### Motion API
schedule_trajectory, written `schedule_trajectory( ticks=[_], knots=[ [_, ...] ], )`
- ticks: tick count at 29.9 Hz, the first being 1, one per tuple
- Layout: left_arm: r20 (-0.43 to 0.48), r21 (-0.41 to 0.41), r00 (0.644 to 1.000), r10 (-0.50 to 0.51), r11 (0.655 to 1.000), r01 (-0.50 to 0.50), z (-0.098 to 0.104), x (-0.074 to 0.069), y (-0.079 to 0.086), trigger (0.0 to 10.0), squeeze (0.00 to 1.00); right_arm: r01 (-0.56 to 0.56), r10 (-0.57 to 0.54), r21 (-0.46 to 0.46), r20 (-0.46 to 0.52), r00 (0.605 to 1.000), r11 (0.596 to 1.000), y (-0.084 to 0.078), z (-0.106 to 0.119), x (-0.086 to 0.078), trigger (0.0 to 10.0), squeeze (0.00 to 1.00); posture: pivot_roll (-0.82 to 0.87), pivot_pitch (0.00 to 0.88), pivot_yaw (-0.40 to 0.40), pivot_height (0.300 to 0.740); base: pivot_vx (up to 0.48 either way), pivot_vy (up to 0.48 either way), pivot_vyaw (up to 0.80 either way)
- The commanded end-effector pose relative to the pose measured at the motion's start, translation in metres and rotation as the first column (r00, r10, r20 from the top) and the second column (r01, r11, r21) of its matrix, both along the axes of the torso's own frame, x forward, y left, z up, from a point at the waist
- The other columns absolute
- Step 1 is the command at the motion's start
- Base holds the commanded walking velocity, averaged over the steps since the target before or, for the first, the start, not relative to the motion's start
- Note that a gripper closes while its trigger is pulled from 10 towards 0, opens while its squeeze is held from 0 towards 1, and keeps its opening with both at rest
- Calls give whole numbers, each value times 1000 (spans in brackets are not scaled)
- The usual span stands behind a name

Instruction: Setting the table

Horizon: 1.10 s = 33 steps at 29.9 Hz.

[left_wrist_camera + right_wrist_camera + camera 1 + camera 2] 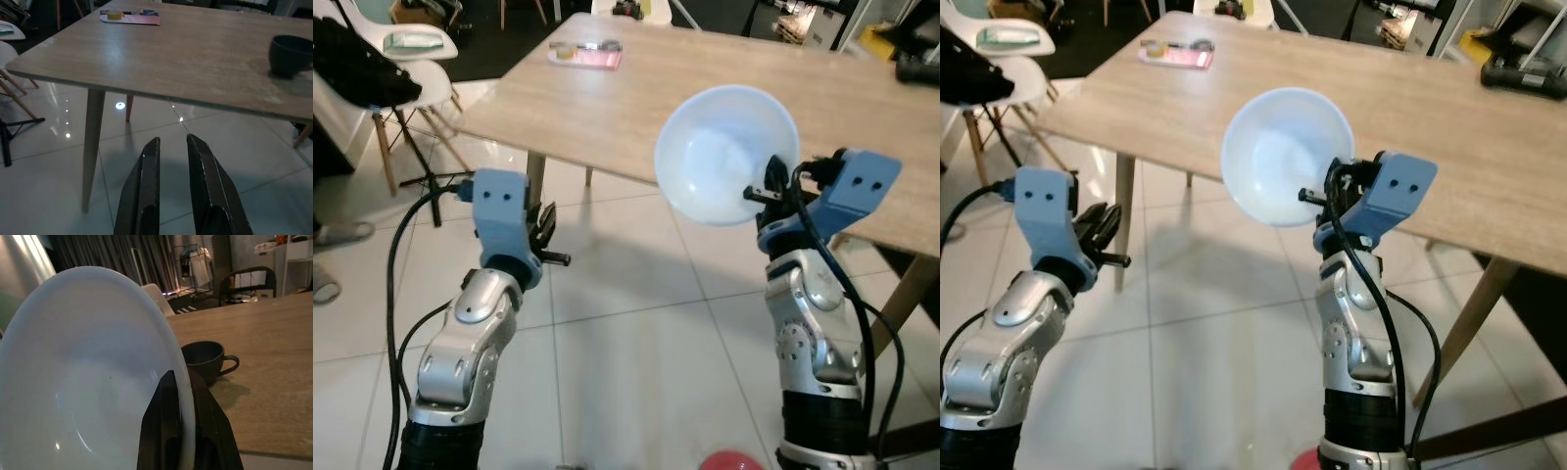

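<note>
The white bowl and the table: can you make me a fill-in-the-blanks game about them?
1. The right gripper pinches the white bowl by its ____.
2. The bowl is held in the air, tipped on its ____.
3. On the wooden table stands a dark ____ with a handle.
4. The left gripper holds ____, its jaws slightly apart.

Missing words: rim; side; cup; nothing
</note>
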<state>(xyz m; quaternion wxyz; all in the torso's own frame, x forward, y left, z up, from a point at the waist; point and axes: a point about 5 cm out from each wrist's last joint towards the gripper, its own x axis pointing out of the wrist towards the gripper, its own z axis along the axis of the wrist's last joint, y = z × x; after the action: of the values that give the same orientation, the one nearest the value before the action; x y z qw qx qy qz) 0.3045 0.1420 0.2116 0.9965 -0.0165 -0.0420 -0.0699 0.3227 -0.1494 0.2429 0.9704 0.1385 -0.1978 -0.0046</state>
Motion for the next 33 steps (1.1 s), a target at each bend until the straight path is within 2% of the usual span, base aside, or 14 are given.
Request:
schedule_trajectory(
  ticks=[1, 14, 26, 33],
  knots=[
    [-9, 3, 1000, -3, 1000, 3, -3, -1, -1, 10000, 0, 7, -7, 6, 2, 1000, 1000, -3, 0, -1, 10000, 0, 48, 111, 76, 740, 480, 0, -800],
    [-10, 3, 1000, -3, 1000, 3, -2, 0, -1, 10000, 0, 17, -17, 11, 3, 1000, 1000, -6, 1, -1, 10000, 0, 46, 116, 77, 740, 477, 0, -788],
    [-11, 3, 1000, -2, 1000, 2, -3, 0, -1, 10000, 0, 23, -23, 5, 6, 1000, 1000, -7, 1, 0, 10000, 0, 48, 116, 79, 740, 470, 0, 0],
    [-10, 11, 999, -43, 999, 43, -3, -3, -7, 10000, 0, 24, -24, -2, 8, 1000, 1000, -7, 2, 0, 10000, 0, 50, 115, 81, 740, 0, 0, 0]
  ],
)
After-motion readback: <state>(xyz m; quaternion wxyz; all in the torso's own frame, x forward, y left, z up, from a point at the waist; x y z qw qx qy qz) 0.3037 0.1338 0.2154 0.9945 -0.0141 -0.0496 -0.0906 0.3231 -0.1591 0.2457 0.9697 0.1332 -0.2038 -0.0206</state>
